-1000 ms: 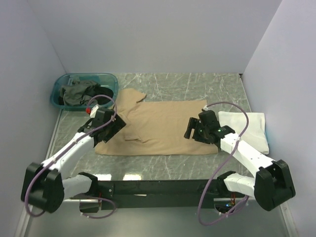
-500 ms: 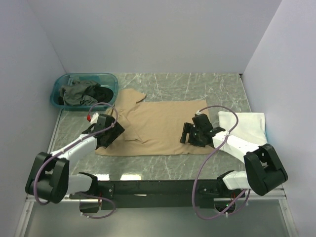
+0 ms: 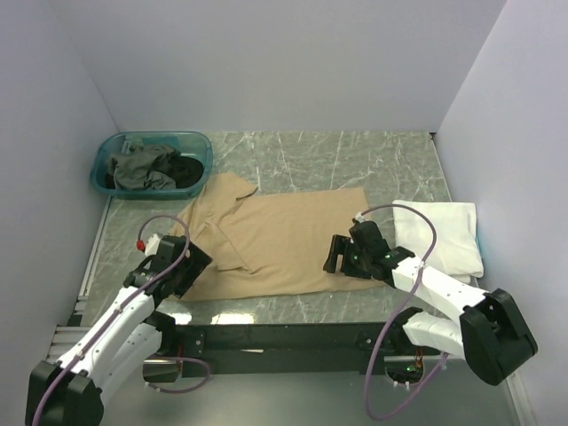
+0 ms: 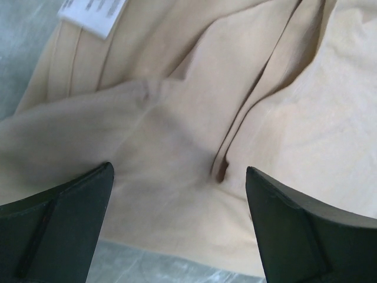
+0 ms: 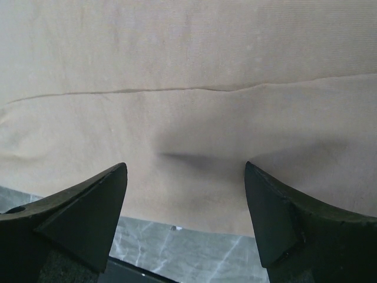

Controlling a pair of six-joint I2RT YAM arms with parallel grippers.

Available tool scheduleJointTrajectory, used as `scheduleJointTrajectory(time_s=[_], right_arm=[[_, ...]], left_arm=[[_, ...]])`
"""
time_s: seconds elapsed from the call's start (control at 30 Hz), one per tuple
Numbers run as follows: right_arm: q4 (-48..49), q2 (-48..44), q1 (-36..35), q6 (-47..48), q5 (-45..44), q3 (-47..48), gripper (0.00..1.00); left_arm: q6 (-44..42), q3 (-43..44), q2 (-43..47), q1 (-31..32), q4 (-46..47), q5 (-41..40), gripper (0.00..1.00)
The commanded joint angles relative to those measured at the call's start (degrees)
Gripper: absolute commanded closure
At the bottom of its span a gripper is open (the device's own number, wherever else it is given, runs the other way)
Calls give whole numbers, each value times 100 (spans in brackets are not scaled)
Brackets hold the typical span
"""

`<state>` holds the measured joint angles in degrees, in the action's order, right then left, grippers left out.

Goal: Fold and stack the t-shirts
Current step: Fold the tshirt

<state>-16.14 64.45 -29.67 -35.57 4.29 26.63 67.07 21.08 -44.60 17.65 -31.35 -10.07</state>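
The left end effector (image 4: 178,177) and right end effector (image 5: 185,171), both released above the tan t-shirt (image 3: 275,240), risk skewing its fold through uneven pinches.

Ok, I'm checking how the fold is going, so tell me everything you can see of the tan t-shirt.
The tan t-shirt is soft plain beige cloth, lying flat on the marble table, partly folded at its left end, one sleeve pointing to the back of the table. A white label shows, and long creases cross it. The left gripper and right gripper hang open over its near edge.
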Motion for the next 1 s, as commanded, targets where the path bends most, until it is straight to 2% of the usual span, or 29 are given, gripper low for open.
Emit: scheduleJointTrajectory(time_s=[0.0, 0.1, 0.23, 0.5, 0.57, 0.6, 0.67, 0.7, 0.8, 0.97], right_arm=[[-618, -213, -48, -117, 81, -159, 13], [-820, -283, -48, -3, -183, 227, 13], [-1022, -389, -56, 94, -421, 921, 12], [-1102, -608, -56, 7, -754, 1002, 12], [-1110, -652, -48, -29, -799, 905, 12], [-1119, -653, -39, -29, -807, 879, 12], [-1137, -670, -39, -38, -825, 844, 12], [-1146, -679, -39, -29, -851, 835, 12], [-1172, -670, -39, -20, -921, 835, 12], [-1225, -714, -30, -37, -1009, 844, 12]], left_arm=[[298, -148, 329, 63, -459, 215, 0], [132, 79, 242, 63, -477, 242, 1], [-194, 809, -92, 151, -460, 268, 1], [-326, 1126, -804, 651, 59, 303, 1], [-361, 1161, -1120, 705, 112, 277, 7], [-370, 1179, -1208, 731, 129, 251, 17], [-405, 1153, -1419, 757, 243, 250, 25], [-422, 1118, -1490, 766, 426, 320, 33], [-423, 1091, -1727, 845, 656, 453, 48], [-458, 1091, -2061, 907, 648, 365, 60]])
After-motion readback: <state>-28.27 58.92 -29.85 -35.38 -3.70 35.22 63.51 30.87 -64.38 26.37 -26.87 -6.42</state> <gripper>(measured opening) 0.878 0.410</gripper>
